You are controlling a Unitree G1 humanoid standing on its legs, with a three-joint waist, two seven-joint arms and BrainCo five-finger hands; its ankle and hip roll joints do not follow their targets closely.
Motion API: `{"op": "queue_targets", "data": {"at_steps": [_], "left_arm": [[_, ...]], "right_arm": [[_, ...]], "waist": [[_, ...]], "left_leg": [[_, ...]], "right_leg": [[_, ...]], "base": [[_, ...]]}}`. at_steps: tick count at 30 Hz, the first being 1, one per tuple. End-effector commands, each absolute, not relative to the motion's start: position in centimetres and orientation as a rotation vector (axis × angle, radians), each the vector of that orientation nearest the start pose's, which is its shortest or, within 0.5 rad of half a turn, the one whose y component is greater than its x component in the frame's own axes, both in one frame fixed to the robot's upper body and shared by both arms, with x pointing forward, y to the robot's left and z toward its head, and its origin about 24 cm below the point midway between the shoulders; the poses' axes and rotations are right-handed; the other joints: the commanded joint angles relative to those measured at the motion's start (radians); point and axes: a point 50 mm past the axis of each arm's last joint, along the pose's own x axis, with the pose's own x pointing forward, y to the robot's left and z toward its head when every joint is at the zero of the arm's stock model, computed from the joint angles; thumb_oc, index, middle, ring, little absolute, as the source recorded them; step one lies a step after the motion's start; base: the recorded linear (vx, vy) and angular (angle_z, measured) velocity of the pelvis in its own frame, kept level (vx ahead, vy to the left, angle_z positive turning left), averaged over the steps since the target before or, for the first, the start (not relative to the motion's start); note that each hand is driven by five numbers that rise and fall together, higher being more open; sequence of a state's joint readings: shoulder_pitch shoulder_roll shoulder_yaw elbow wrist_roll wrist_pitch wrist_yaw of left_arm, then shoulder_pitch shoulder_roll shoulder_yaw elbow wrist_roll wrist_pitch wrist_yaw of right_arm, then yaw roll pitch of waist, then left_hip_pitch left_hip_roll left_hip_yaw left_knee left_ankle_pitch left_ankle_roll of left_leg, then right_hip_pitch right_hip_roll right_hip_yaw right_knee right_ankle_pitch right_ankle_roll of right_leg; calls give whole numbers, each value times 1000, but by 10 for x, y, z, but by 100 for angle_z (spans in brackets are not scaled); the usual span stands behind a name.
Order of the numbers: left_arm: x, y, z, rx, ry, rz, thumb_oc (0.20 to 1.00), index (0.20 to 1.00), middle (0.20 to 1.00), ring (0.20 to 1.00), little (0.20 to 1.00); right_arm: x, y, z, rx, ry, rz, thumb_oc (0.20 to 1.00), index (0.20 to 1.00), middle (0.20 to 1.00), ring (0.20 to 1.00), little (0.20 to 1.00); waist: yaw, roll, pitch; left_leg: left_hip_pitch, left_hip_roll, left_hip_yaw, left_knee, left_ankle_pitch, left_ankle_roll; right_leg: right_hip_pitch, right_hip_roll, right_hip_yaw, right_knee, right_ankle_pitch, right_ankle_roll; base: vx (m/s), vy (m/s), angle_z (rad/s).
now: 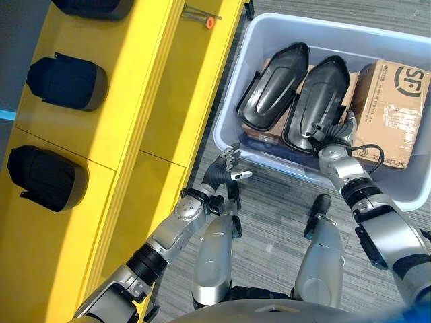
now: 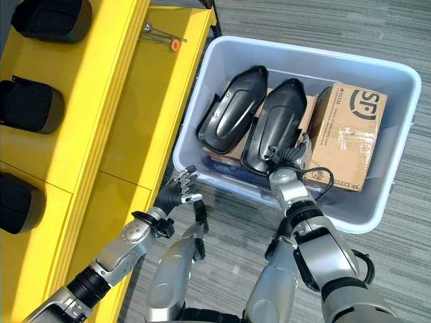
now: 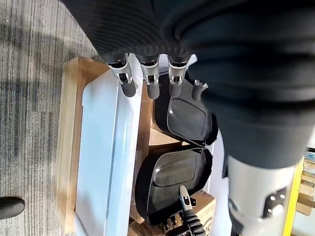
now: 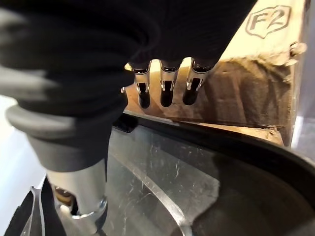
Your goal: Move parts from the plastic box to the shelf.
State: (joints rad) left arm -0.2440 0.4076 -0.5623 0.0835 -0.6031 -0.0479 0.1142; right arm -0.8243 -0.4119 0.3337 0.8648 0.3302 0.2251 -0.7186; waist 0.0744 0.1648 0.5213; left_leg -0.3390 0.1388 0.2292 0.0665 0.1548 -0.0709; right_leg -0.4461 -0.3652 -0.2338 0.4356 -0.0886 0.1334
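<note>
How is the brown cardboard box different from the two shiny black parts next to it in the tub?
The cardboard box is brown, dull and square-cornered; the black parts are glossy, long and rounded. The cardboard box has no hand on it; the right hand is at the near end of one black part. All three sit side by side in the plastic tub.

Past the left hand, its fingers relaxed, two black parts lie in the plastic box.

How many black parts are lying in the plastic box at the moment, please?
2: the left black part and the right black part lie side by side in the plastic box, beside a cardboard box; others may hide underneath.
</note>
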Motion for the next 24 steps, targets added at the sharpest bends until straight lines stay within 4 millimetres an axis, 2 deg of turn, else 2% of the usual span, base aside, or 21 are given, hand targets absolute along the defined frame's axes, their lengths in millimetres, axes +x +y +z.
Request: {"op": "queue_targets", "data": {"at_steps": [1,8,12,21,24], "left_arm": [[266,88,65,-148,2,-486,1000,1000,1000,1000,1000],[267,91,67,-155,-7,-486,1000,1000,1000,1000,1000],[267,92,67,-143,-24,-489,1000,1000,1000,1000,1000],[269,92,75,-147,-54,-504,1000,1000,1000,1000,1000],[270,90,78,-161,-69,-499,1000,1000,1000,1000,1000]], "right_arm": [[381,-234,117,-402,153,-684,1000,1000,1000,1000,1000],[384,-245,119,-492,219,-717,1000,1000,1000,1000,1000],[384,-248,114,-448,265,-727,1000,1000,1000,1000,1000],[389,-248,127,-376,214,-743,1000,1000,1000,1000,1000],[389,-251,131,-364,195,-752,1000,1000,1000,1000,1000]], "waist": [[9,52,-1],[30,59,-1],[47,63,-1],[57,70,-1],[54,69,-1]], "left_leg": [[-36,-25,-41,56,-130,12],[-65,-30,-49,59,-126,14],[-111,-38,-53,72,-129,22],[-213,-61,-66,138,-148,35],[-270,-65,-59,209,-174,42]], "right_leg": [[-15,69,-5,80,-98,-53],[-34,70,-13,90,-101,-53],[-71,73,-18,109,-105,-55],[-162,91,-6,168,-124,-72],[-212,88,-3,219,-141,-85]], "base": [[-13,19,5],[-23,22,5],[-42,2,9],[-52,-9,2],[-77,11,-4]]}}
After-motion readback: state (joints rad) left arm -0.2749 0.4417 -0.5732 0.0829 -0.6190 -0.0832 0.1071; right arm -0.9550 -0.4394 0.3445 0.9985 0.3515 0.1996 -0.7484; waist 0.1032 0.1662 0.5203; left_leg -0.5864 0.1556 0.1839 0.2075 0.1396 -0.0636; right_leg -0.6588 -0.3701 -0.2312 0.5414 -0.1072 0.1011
